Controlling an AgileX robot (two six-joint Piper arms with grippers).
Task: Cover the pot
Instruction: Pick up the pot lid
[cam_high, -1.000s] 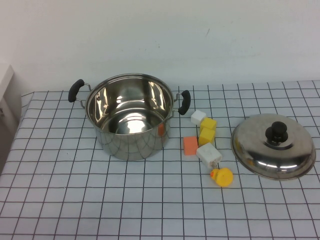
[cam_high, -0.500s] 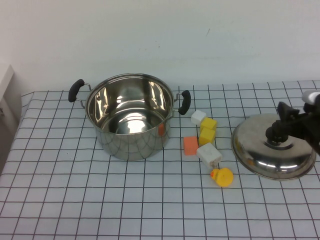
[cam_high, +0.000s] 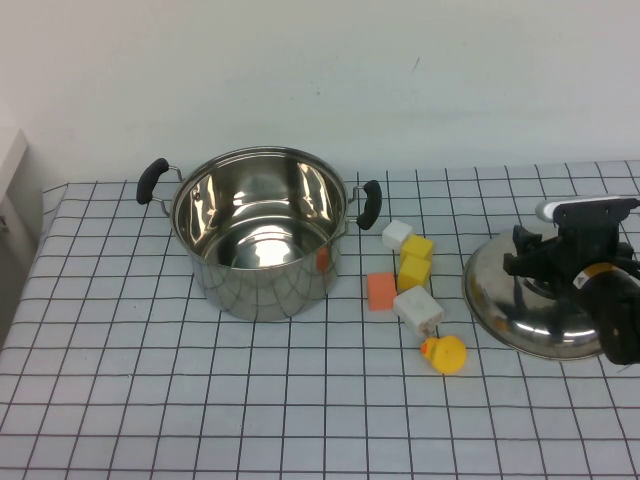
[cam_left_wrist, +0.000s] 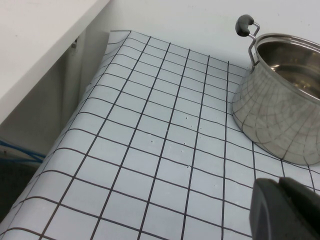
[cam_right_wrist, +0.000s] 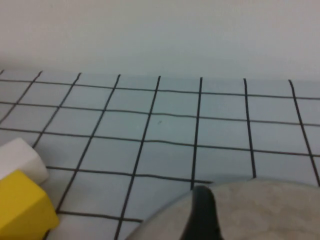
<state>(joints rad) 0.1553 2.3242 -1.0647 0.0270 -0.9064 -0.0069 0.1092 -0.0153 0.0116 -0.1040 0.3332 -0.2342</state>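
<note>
The steel pot (cam_high: 262, 235) with two black side handles stands open and empty at the left middle of the checked cloth; it also shows in the left wrist view (cam_left_wrist: 280, 110). The domed steel lid (cam_high: 520, 310) lies on the cloth at the right. My right gripper (cam_high: 540, 265) is over the lid's top and hides the knob, with its jaws apart. In the right wrist view one dark fingertip (cam_right_wrist: 202, 215) rests against the lid's dome (cam_right_wrist: 260, 210). My left gripper (cam_left_wrist: 280, 200) is shut and empty, well above the cloth to the pot's left, out of the high view.
Between pot and lid lie a white block (cam_high: 397, 235), two yellow blocks (cam_high: 415, 260), an orange block (cam_high: 381, 291), another white block (cam_high: 418, 310) and a yellow toy duck (cam_high: 444, 353). A white shelf edge (cam_left_wrist: 40, 45) stands beyond the table's left side.
My right arm has come in from the right edge and moved left over the lid, now covering its knob. The pot, blocks and lid have not moved.
</note>
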